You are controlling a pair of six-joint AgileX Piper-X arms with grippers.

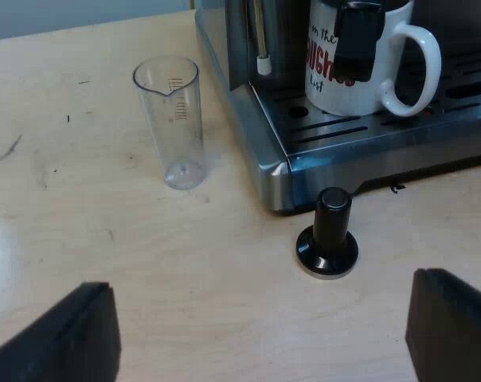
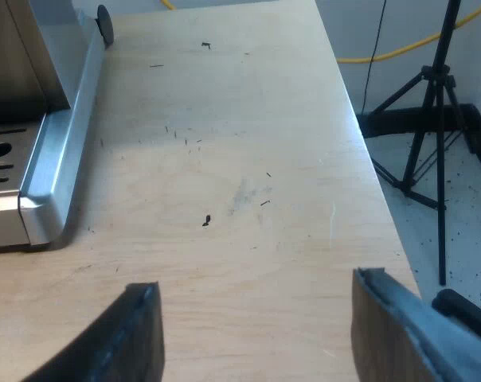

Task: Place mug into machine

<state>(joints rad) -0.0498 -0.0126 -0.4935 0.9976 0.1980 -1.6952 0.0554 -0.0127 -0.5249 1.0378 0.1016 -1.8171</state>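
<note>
Left jaws spread, tamper (image 1: 326, 237) at machine (image 1: 266, 155) corner

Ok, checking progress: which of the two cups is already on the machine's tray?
The white handled mug with red lettering, upright on the slotted steel drip tray; the clear plastic measuring glass stands on the wooden table.

Soft, even light is washing the table (image 1: 185, 278) bright. The measuring glass (image 1: 173, 119) is casting a faint shadow toward its three o'clock. The espresso machine (image 1: 276, 171) is catching a pale gleam on its steel corner, and the tamper (image 1: 328, 235) is throwing hardly any shadow.
</note>
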